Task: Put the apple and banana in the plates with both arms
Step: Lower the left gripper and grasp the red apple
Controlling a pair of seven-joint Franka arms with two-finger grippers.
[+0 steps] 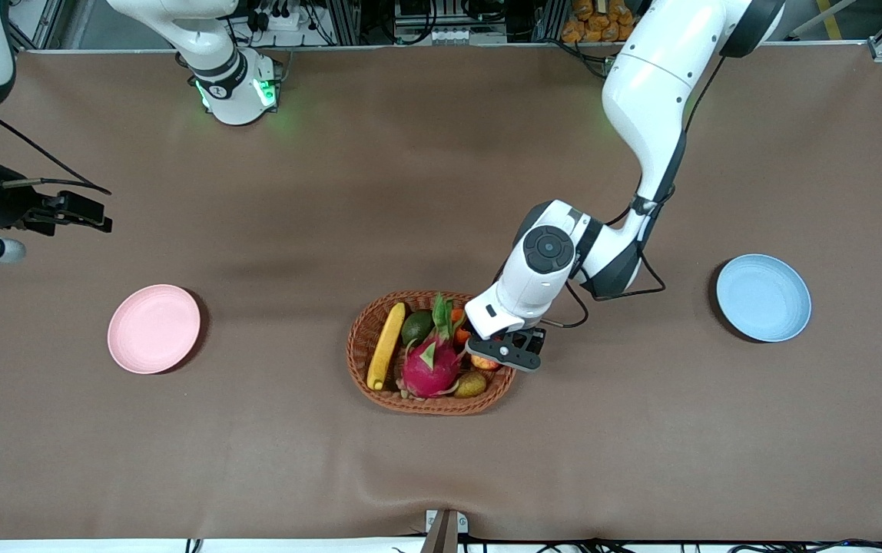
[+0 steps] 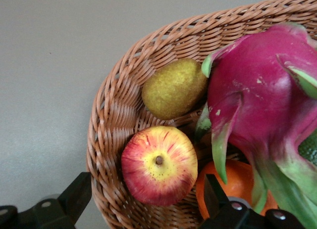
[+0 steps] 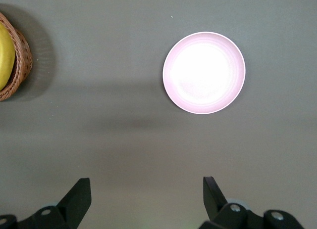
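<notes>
Over the wicker basket hangs the left gripper; banana inside. Left wrist view — fingers spread above the apple. Right wrist view — right gripper spread, pink plate bare.

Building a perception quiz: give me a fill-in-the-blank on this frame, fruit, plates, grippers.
1. The apple lies in the ___.
2. The left gripper is over the apple with its jaws ___.
3. The right gripper hangs open above bare table near the ___ plate.
4. The banana lies beside the ___ fruit.

Missing: basket; open; pink; dragon
</notes>
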